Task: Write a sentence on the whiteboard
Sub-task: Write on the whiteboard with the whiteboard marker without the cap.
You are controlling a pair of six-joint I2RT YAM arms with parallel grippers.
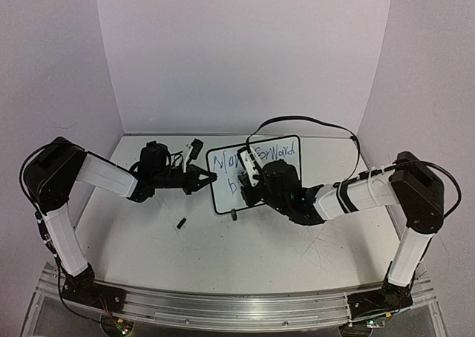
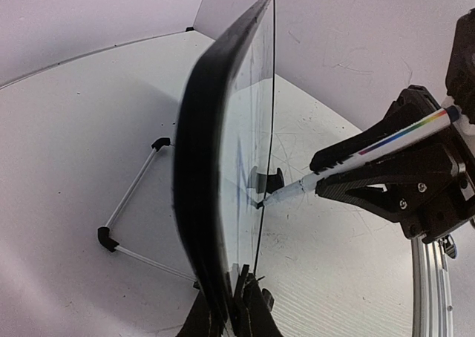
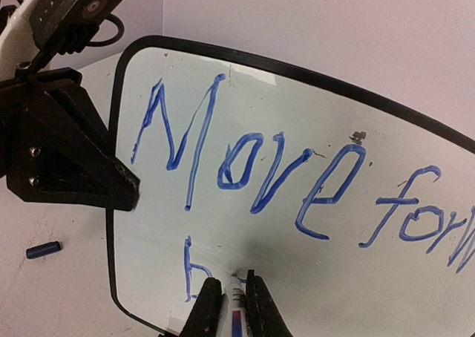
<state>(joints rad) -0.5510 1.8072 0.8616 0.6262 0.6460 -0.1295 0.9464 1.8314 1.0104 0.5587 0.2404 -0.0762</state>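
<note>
The whiteboard (image 1: 221,200) stands upright on a wire stand (image 2: 128,196) mid-table (image 1: 260,255). It looks light, stiff and easily tipped, so its frame edge seems the best hold. The left gripper (image 2: 230,296) pinches that edge, while the right gripper (image 3: 234,285) clamps a marker (image 2: 371,148) touching the sentence (image 3: 260,188).

Soft, even light is tinting the walls (image 1: 245,55) violet and casting weak shadows. Centre frame in the left wrist view, the whiteboard (image 2: 197,188) is blurring close to the lens; straight lines are bowing near the edges. The sentence (image 3: 271,172) is showing sharp.
</note>
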